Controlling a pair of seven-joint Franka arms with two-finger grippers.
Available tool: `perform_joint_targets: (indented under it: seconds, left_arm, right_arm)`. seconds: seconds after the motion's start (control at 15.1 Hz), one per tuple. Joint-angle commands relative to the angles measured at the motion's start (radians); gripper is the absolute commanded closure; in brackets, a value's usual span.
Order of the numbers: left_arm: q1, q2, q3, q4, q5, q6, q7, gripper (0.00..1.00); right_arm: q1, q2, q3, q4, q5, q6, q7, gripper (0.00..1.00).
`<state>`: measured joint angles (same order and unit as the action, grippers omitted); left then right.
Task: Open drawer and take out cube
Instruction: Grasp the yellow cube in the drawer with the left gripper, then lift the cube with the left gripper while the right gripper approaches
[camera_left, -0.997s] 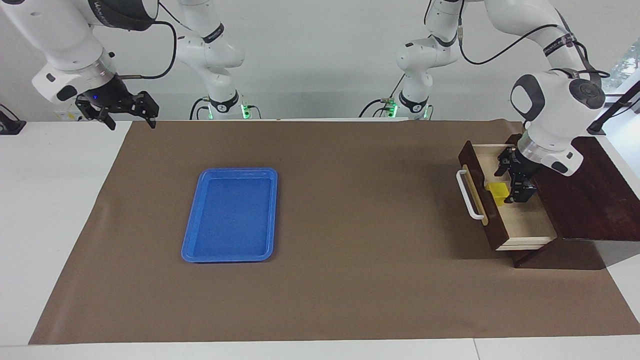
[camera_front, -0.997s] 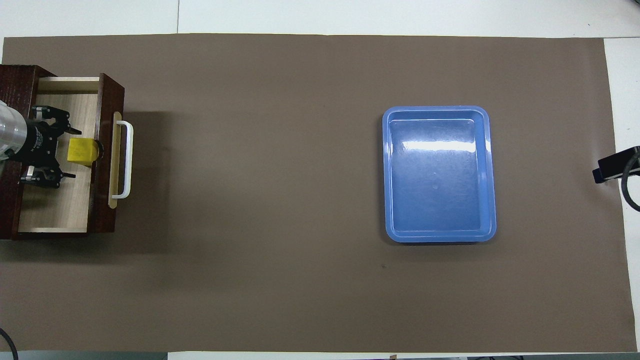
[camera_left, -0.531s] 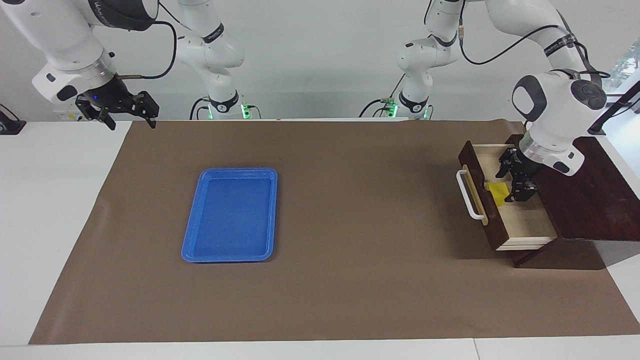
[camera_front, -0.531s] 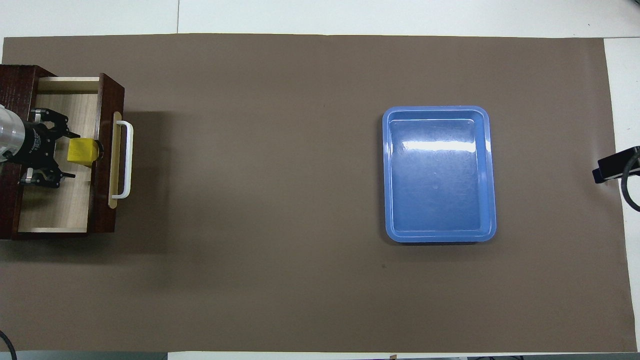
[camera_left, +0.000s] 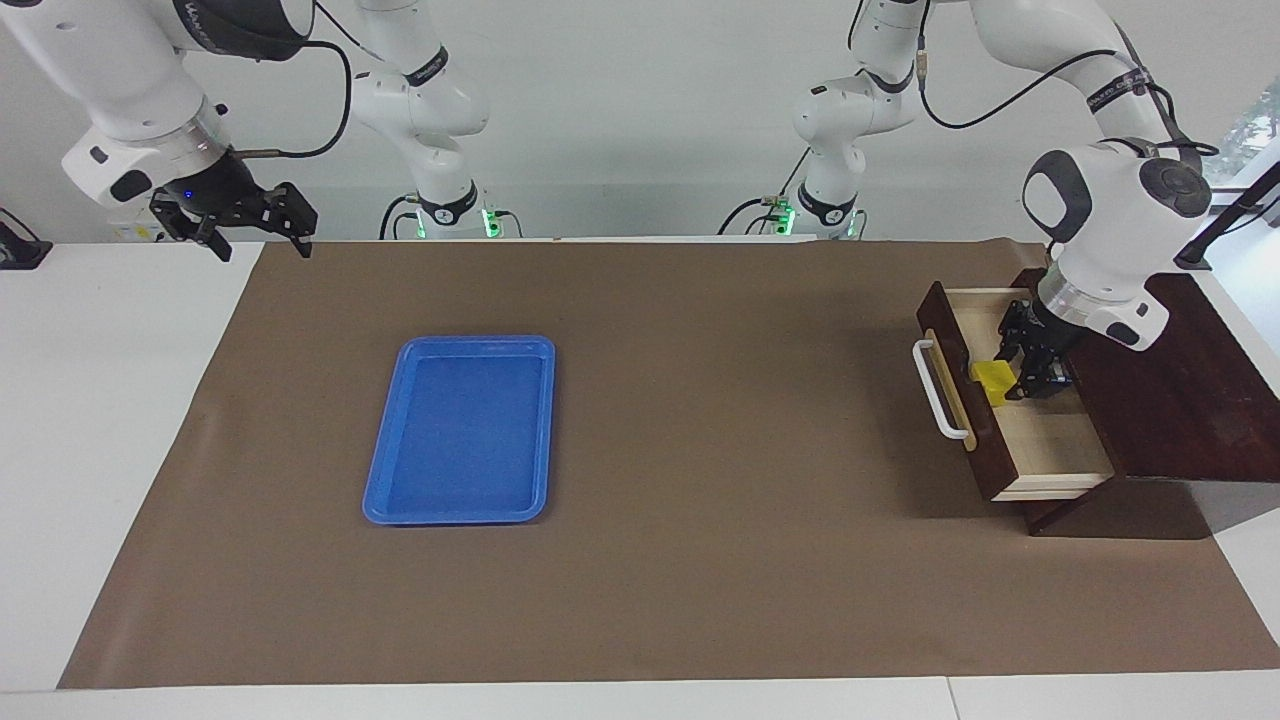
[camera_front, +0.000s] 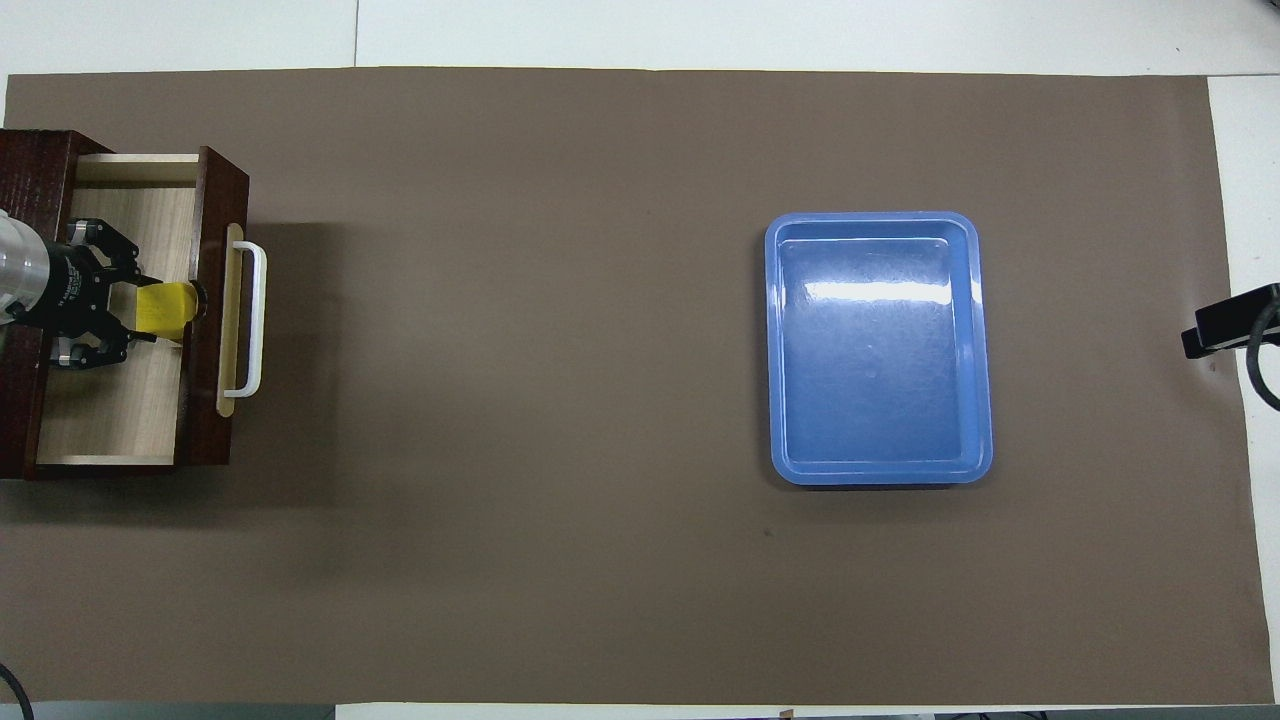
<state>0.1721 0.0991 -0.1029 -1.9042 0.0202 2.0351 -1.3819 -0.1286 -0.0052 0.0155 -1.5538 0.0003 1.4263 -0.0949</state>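
- The drawer (camera_left: 1020, 400) stands pulled out of its dark wooden box (camera_left: 1190, 400) at the left arm's end of the surface (camera_left: 700, 560), its white bar handle (camera_left: 935, 390) facing the open brown mat, so the opening step looks done.
- The cube (camera_left: 992, 381), small and yellow, is inside the drawer, close against the inner face of the drawer front.
- The left pincer (camera_left: 1012, 378) reaches down into the drawer and is closing on the cube, one finger on each side of it; in the overhead view the cube (camera_front: 165, 310) shows between the dark fingertips.
- Whether the cube has left the drawer floor is hard to say from either view; it appears to sit low in the drawer.
- What is left, by this reading: finish closing on the cube, lift it clear of the drawer walls and carry it out.
- Compared with a second ago, the left pincer's fingers, which then stood wide apart on either side of the cube, have drawn in toward it; the cube itself has barely shifted.
- The right pincer (camera_left: 255, 225) waits released, up over the corner of the surface at the right arm's end, where it also hung earlier.
- The blue tray (camera_left: 462, 430) lies unmoved on the mat toward the right arm's end, well apart from the drawer.
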Motion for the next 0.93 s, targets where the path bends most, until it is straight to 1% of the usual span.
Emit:
perform_joint_targets:
  seconds: [0.0, 0.13, 0.33, 0.4, 0.53, 0.6, 0.66, 0.73, 0.86]
  left_arm:
    - [0.004, -0.029, -0.004, -0.018, 0.020, 0.005, -0.006, 1.00]
    - [0.006, -0.018, -0.004, 0.048, 0.020, -0.056, -0.002, 1.00]
    - [-0.008, 0.000, -0.008, 0.215, 0.021, -0.228, 0.030, 1.00]
    - [-0.026, 0.005, -0.012, 0.259, 0.020, -0.277, 0.029, 1.00]
    - [-0.107, 0.002, -0.011, 0.310, 0.017, -0.363, 0.006, 1.00]
    - [-0.140, 0.007, -0.012, 0.341, 0.020, -0.399, -0.049, 1.00]
    - [-0.188, 0.010, -0.012, 0.361, 0.021, -0.414, -0.121, 1.00]
    - [-0.232, 0.011, -0.012, 0.358, 0.033, -0.405, -0.181, 1.00]
    - [-0.322, 0.004, -0.014, 0.324, 0.056, -0.382, -0.326, 1.00]
  right_arm:
    - [-0.022, -0.018, 0.006, -0.043, 0.078, 0.026, 0.145, 0.00]
    - [-0.017, -0.019, 0.006, -0.058, 0.095, 0.029, 0.257, 0.00]
    - [-0.008, -0.015, 0.006, -0.084, 0.170, 0.042, 0.429, 0.00]
    - [-0.008, -0.004, 0.006, -0.088, 0.217, 0.043, 0.501, 0.00]
    - [-0.002, 0.031, 0.006, -0.086, 0.314, 0.049, 0.663, 0.00]
    - [0.010, 0.049, 0.009, -0.085, 0.364, 0.060, 0.764, 0.00]
    - [0.038, 0.069, 0.009, -0.086, 0.419, 0.086, 0.866, 0.00]
    - [0.062, 0.089, 0.009, -0.086, 0.453, 0.103, 0.944, 0.00]
    - [0.130, 0.129, 0.009, -0.091, 0.515, 0.150, 1.053, 0.00]
